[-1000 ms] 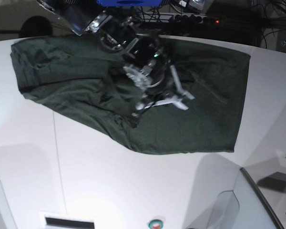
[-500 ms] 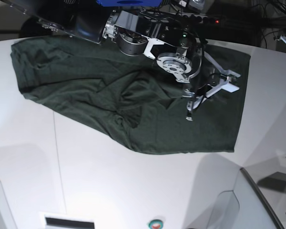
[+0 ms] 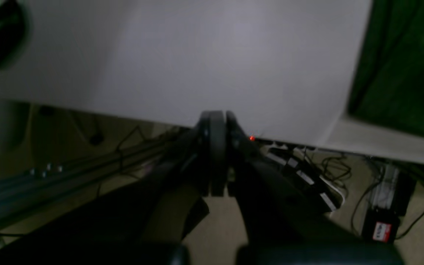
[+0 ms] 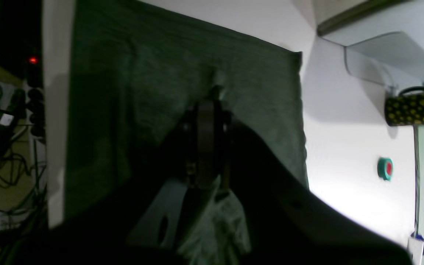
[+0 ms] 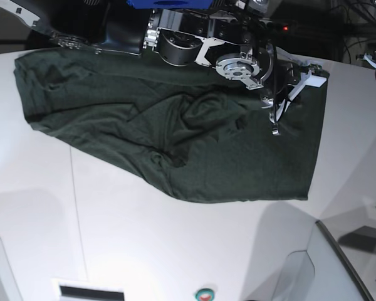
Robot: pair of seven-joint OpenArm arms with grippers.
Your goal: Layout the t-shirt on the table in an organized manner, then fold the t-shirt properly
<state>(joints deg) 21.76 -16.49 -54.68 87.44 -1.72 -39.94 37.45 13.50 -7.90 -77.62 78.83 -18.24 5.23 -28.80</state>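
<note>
The dark green t-shirt (image 5: pixel 113 119) lies spread across the far half of the white table (image 5: pixel 144 238), rumpled in the middle with a ridge running right. My right gripper (image 5: pixel 274 127) reaches in from the top left and hangs over the shirt's right part, shut on nothing. In the right wrist view its fingers (image 4: pixel 206 121) are pressed together over the t-shirt (image 4: pixel 142 81), with pale crumpled cloth lying below them. My left gripper (image 3: pixel 217 117) is shut on nothing, past the table's far edge, with the t-shirt (image 3: pixel 399 55) off to its right.
A green-and-red button (image 5: pixel 204 293) sits at the table's near edge. A dark mug with yellow dots (image 4: pixel 410 106) stands off the table's front side. A power strip with a red light (image 5: pixel 285 27) and cables lie behind the table. A seam line (image 5: pixel 75 213) crosses the table.
My right gripper has swept from the shirt's middle towards its right hem. The rumpled fold in the middle has stretched to the right.
</note>
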